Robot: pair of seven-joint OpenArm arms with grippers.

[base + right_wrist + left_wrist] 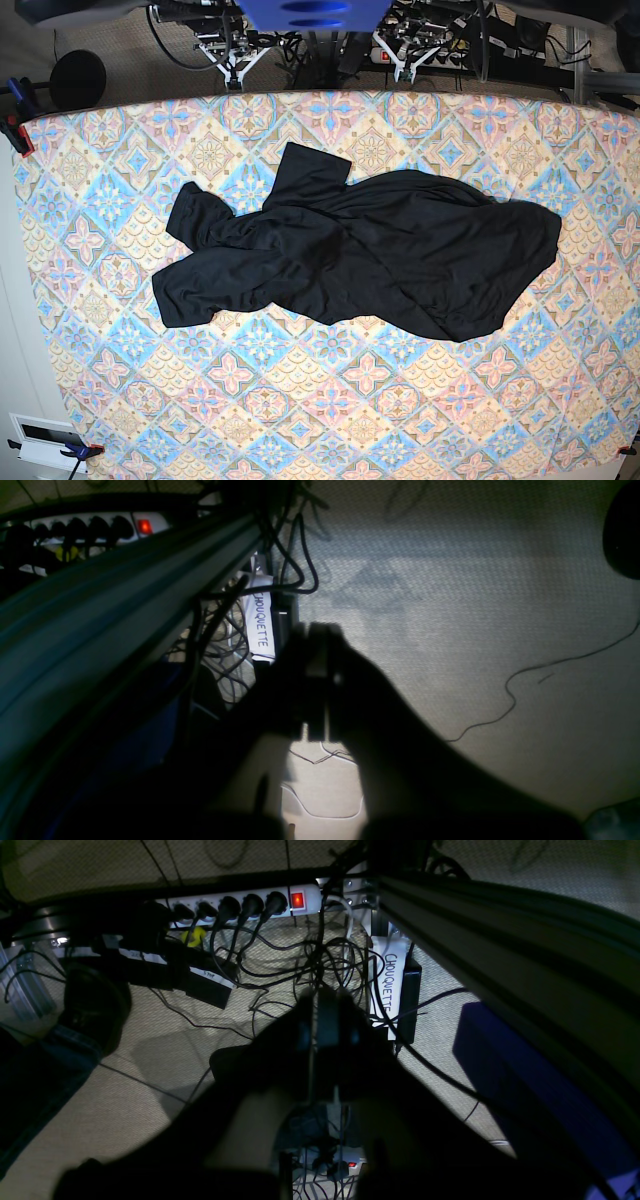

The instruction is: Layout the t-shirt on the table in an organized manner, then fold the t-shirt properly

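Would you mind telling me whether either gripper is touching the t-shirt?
Apart: base view shows the t-shirt lying alone on the table, no gripper near it.

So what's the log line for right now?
shirt: crumpled on table | left gripper: shut, empty | right gripper: shut, empty | folding: not begun

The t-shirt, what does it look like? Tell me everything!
The t-shirt is plain black, soft and thin-looking, with short sleeves and no picture on it. It lies crumpled and wrinkly across the middle of the table, stretched sideways, with parts folded over themselves. Only the patterned tabletop touches it; no gripper is on it.
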